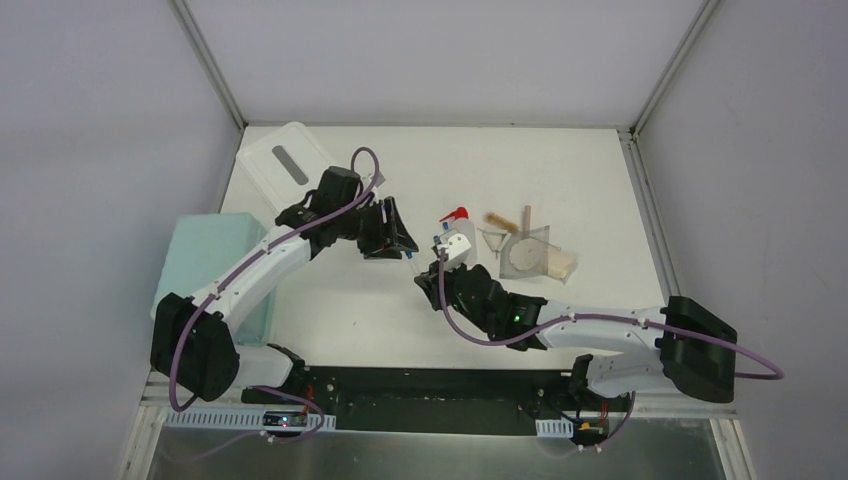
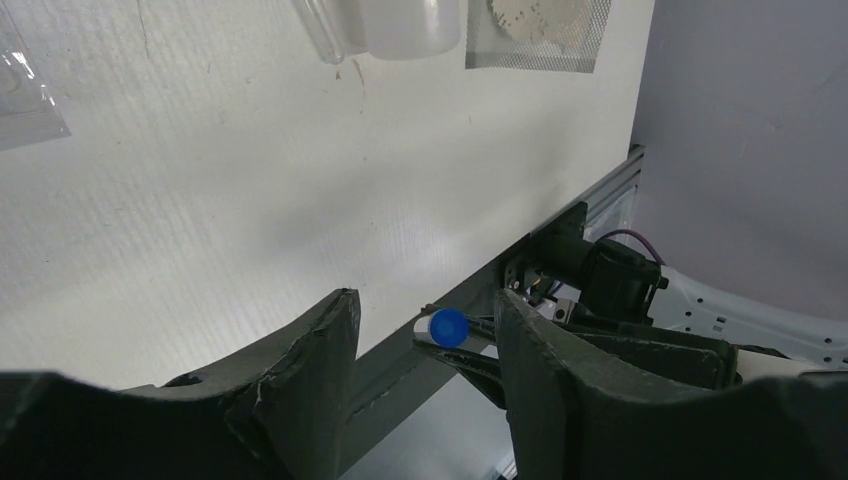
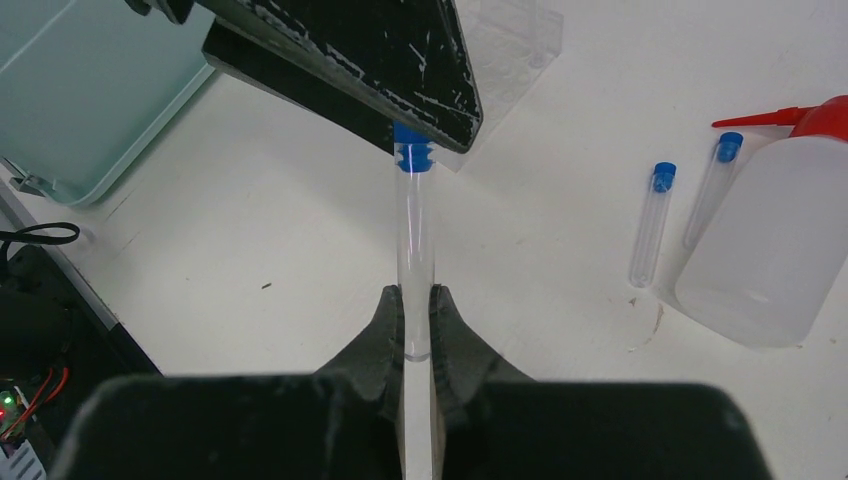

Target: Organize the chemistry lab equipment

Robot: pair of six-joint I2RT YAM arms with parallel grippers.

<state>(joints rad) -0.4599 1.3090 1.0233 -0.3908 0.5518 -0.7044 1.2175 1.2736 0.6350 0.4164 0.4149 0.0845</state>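
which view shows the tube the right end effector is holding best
Right wrist: the tube runs full length from the right end effector to its blue cap. Left wrist shows only the cap end-on, inside the left end effector; top external barely shows it.

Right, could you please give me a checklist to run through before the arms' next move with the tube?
1. Right gripper shut on the clear blue-capped tube: ok, its fingers pinch the bottom end.
2. Blue cap lies between the fingers of the left gripper: ok.
3. Left gripper closed on the cap: not ok, gaps show on both sides.
4. Two spare blue-capped tubes and the white squeeze bottle with red spout out of the way: ok, they lie off to one side.
5. Clear flat plastic item out of the way: cannot tell, it is mostly hidden.
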